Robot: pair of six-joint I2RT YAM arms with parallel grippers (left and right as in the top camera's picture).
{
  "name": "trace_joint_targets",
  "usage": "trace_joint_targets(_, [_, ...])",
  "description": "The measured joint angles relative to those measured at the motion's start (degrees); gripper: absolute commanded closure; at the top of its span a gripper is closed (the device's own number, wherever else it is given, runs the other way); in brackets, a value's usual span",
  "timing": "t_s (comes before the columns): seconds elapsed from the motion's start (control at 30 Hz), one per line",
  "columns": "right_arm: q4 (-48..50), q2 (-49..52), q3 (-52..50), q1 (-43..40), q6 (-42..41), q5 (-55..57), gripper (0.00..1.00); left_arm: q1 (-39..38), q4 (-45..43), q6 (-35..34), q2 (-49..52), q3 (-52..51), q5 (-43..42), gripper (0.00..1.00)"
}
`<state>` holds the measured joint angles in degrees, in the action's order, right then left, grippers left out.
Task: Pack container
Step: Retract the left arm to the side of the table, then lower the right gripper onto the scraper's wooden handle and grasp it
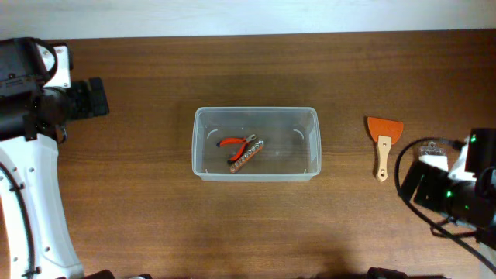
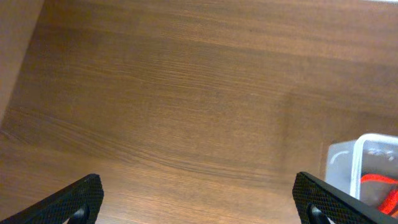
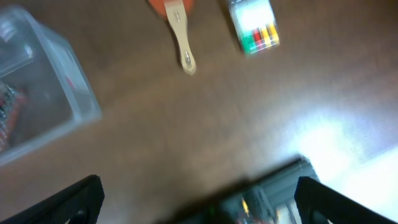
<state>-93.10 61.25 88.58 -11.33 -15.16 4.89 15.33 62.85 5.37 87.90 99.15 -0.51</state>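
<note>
Large clear rectangular plastic container (image 1: 256,175) on wooden counter (image 1: 155,77): judged light, stiff, slippery; best gripped at the rim. Wide apart and empty: left pincer (image 2: 199,194), right pincer (image 3: 196,194).

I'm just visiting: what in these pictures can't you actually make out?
- Overhead: the metallic tool beside the pliers in the container is too small to identify.
- Right wrist: blur smears the marker pack; the blade of the scraper is cut off by the top edge.
- Left wrist: the container runs off the right edge.
</note>
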Motion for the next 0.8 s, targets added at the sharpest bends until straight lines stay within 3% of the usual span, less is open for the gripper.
trace_joint_targets(0.17, [8.22, 4.42, -2.38, 0.00, 0.42, -0.28, 0.01, 0.11, -0.57, -2.60, -0.02, -2.71, -1.66, 0.01])
trace_joint_targets(0.47, [18.16, 27.71, -3.91, 0.00, 2.10, 0.20, 0.01, 0.11, -2.40, -3.67, -0.02, -9.33, -2.29, 0.01])
trace_joint_targets(0.8, [25.90, 41.38, -3.98, -0.02, 2.54, 0.20, 0.01, 0.11, -2.34, -3.23, -0.02, -9.49, -0.50, 0.01])
